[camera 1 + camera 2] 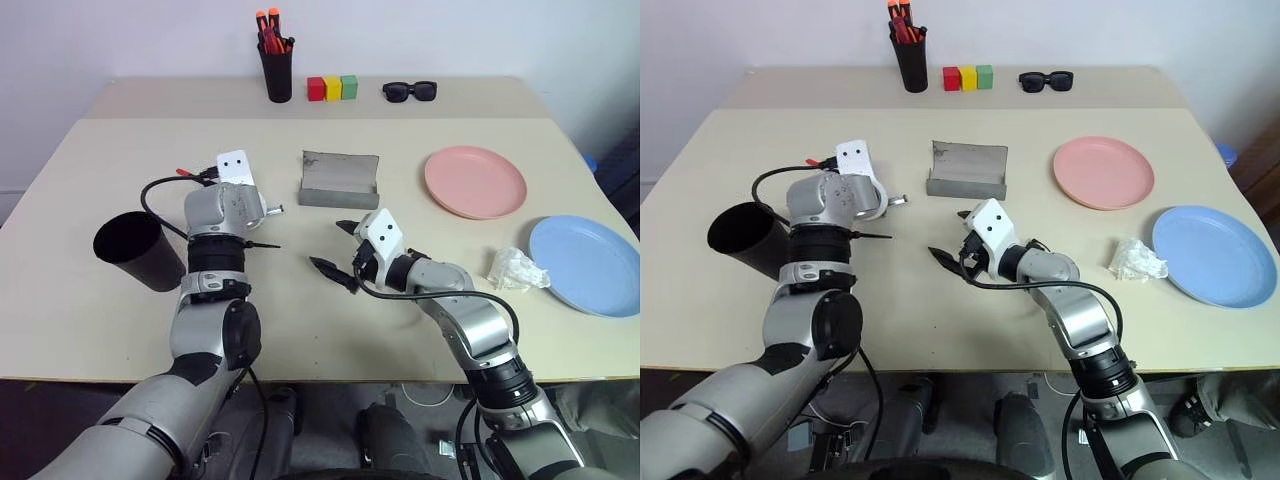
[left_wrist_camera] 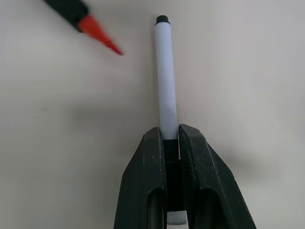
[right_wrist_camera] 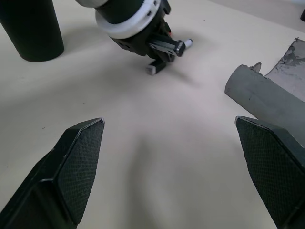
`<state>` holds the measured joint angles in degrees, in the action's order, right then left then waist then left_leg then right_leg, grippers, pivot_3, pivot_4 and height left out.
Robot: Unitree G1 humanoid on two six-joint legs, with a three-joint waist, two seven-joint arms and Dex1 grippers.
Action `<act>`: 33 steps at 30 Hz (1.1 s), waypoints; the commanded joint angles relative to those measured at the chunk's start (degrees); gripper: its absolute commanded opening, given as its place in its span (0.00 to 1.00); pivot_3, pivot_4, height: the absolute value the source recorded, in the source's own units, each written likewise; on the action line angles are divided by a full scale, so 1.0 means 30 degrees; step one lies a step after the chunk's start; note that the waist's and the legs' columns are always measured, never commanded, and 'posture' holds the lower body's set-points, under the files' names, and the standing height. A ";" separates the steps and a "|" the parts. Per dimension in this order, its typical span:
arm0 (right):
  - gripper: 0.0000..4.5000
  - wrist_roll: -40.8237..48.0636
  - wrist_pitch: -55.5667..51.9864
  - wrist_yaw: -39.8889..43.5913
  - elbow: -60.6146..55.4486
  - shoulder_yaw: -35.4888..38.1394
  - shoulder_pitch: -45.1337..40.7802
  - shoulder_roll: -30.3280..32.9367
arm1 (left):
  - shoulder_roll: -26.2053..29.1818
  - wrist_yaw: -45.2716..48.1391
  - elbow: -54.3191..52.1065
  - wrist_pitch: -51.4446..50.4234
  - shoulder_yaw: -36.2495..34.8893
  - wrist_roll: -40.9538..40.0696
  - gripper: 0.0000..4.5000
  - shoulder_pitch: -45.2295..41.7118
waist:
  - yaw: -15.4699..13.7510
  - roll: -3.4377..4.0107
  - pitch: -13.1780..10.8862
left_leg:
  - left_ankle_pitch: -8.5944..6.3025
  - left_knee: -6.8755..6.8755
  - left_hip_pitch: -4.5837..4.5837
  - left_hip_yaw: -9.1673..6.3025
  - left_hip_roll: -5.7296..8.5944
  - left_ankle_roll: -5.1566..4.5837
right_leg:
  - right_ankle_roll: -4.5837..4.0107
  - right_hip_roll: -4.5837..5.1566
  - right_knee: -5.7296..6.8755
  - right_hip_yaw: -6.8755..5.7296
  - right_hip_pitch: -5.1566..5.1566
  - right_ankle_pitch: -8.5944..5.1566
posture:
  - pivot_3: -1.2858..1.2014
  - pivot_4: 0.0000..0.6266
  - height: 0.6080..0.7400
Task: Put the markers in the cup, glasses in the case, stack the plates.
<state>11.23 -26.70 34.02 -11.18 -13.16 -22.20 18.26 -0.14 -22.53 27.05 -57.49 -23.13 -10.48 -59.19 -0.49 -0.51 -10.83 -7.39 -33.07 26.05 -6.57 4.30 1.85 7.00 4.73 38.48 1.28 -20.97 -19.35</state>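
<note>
Gripping: my left gripper point(image 2: 171, 143) has its two fingers pinched on the white marker point(image 2: 165, 76), near its lower end, the barrel running out ahead of the fingertips over the table point(image 1: 400, 330)
Step in hand: markers into the cup; I judge the pickup just made and the carry not yet begun
Other marker: the red marker point(image 2: 97, 36) lies on the table just beside the white one, not touching it
Cup: the black cup point(image 1: 138, 250) stands at my left, near the left arm, mouth tilted toward the camera
Right gripper: my right gripper point(image 3: 174, 157) hangs empty, fingers spread wide, above bare table near the middle
Next move: I expect to lift the white marker off the table, swing it left over the cup and drop it in end first; the rim looks wide enough
Case: the grey case point(image 1: 340, 180) lies open beyond the right gripper
Plates: pink plate point(image 1: 475, 181) and blue plate point(image 1: 587, 264) lie apart at my right, unstacked
Glasses: black sunglasses lie at the far edge of the table
Writing: no brand, label or lettering is legible on anything
</note>
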 commanded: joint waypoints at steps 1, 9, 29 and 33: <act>1.00 0.0166 0.0139 -0.0048 -0.0531 0.0310 -0.0172 -0.0171 | 0.0538 0.2472 -0.4303 0.5979 0.2923 0.1089 0.01 0.1617 | 0.0133 -0.0001 -0.0001 | 0.0003 0.0010 0.0001 0.0015 -0.0006 0.0008 | -0.0002 0.0000 0.0004 0.0007 -0.0011 0.0000 | 0.52 0.24 0.95; 1.00 0.2309 0.0210 0.2430 -0.0013 0.1865 -0.0931 0.0592 | 0.3269 0.4234 -1.6136 1.0383 0.4092 0.3127 0.01 0.7663 | 0.0574 0.0014 0.0008 | 0.0011 0.0037 0.0030 0.0050 -0.0033 0.0017 | -0.0015 -0.0014 0.0038 0.0052 -0.0085 0.0004 | 0.52 0.24 0.95; 1.00 0.3011 0.1677 0.5576 0.4054 0.1759 -0.3675 -0.0179 | 0.0848 0.1342 -2.2933 1.4123 0.3326 0.8446 0.01 2.0315 | 0.0021 -0.0006 0.0020 | -0.0037 -0.0015 0.0003 0.0031 -0.0041 -0.0067 | -0.0046 -0.0019 0.0047 0.0038 -0.0107 0.0013 | 0.52 0.24 0.95; 1.00 0.3728 0.1110 0.6381 0.3585 0.1836 -0.3537 -0.0161 | 0.0504 0.1250 -2.2549 1.4275 0.3218 0.8577 0.01 2.0279 | -0.0020 -0.0006 0.0020 | -0.0038 -0.0015 0.0004 0.0037 -0.0038 -0.0068 | -0.0046 -0.0017 0.0047 0.0038 -0.0110 0.0013 | 0.52 0.24 0.95</act>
<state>20.34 -23.10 51.71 1.52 -8.10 -31.99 17.93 1.46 -18.22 -39.70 -16.06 -12.75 14.42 1.77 -0.55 -0.53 -10.77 -7.51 -33.12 26.06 -6.46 4.18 1.65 6.87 4.68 38.62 1.39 -21.30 -19.31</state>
